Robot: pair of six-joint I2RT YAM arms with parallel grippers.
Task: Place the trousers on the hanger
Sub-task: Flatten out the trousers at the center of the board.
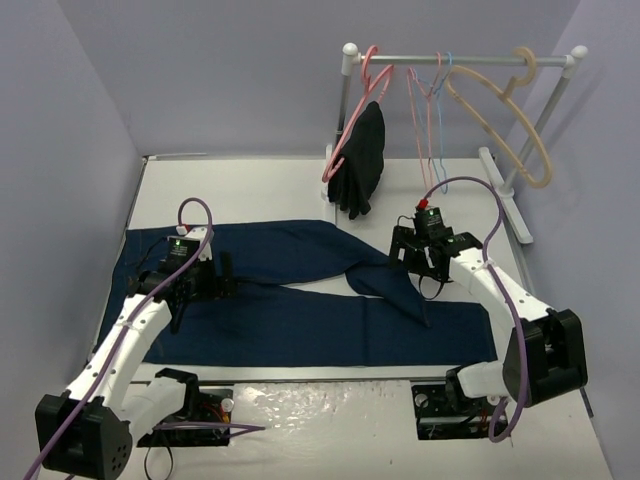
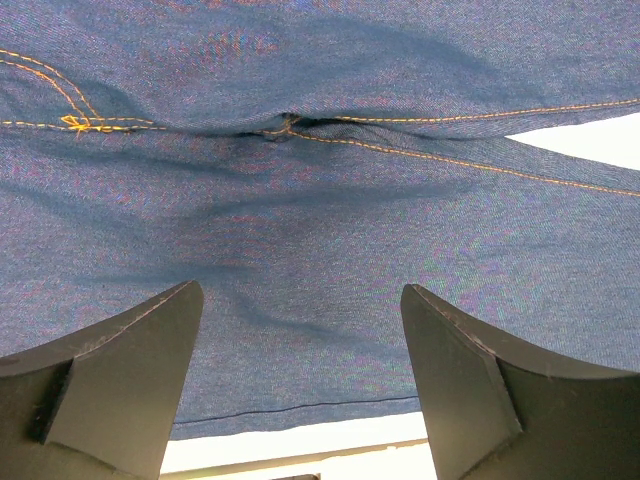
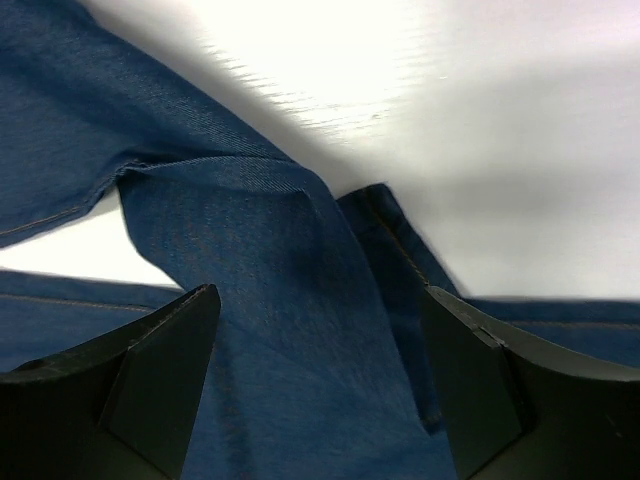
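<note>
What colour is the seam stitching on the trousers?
Orange-yellow stitching on the blue denim trousers. It shows best in the left wrist view.

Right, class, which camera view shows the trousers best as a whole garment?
The top external view: the trousers lie spread across the table, with one leg's end folded across the other. The left wrist view shows only denim around the crotch seam with orange stitching. The right wrist view shows only the folded leg end.

The trousers [image 2: 320, 230] are matt twill denim cloth; the table [image 3: 450, 100] beneath looks smooth, faintly glossy white.
</note>
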